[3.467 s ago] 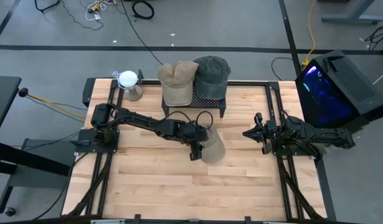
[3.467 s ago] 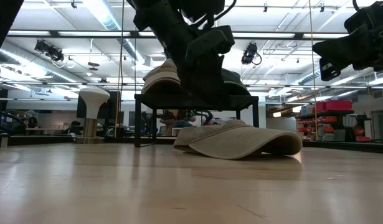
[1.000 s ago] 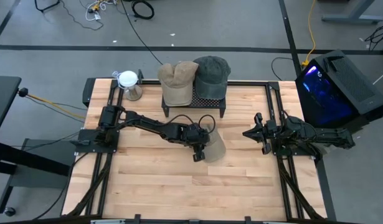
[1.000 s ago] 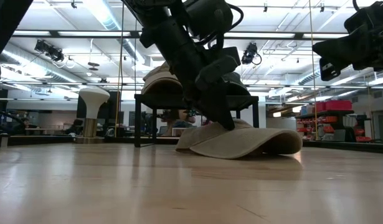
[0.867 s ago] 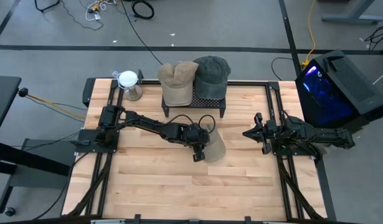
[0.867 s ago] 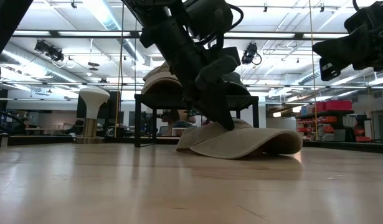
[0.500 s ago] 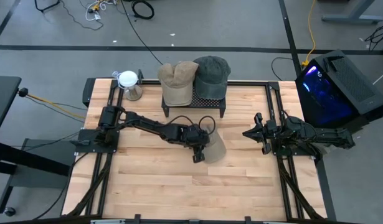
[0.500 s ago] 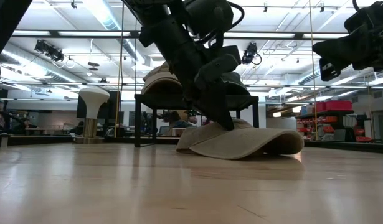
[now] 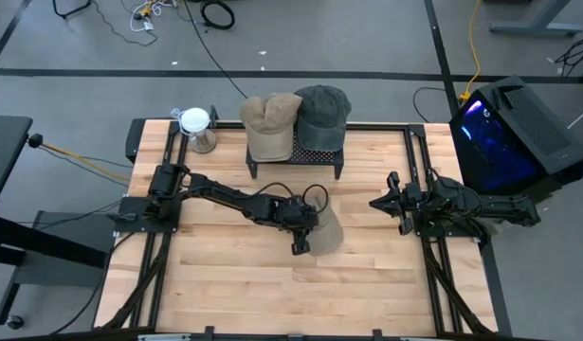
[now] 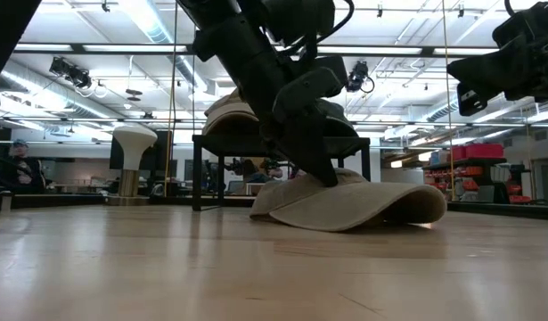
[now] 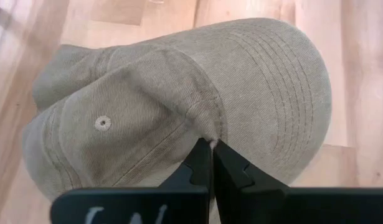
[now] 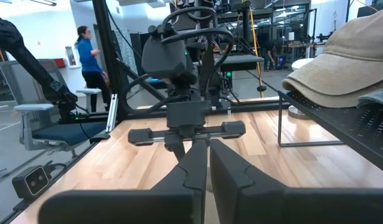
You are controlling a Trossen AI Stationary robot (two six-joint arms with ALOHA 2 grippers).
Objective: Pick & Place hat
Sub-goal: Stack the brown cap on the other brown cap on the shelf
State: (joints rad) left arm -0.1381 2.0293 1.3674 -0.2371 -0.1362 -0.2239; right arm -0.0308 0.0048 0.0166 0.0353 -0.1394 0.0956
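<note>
At table centre, left gripper [image 9: 303, 230] pinching hat [image 9: 324, 230]

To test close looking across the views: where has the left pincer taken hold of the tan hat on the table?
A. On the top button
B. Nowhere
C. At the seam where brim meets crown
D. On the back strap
C: the left pincer is shut on the tan hat, pinching fabric where brim meets crown.

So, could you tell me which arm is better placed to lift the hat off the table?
Left: its tool is shut on the hat; the right tool waits apart, near the table's edge.
</note>
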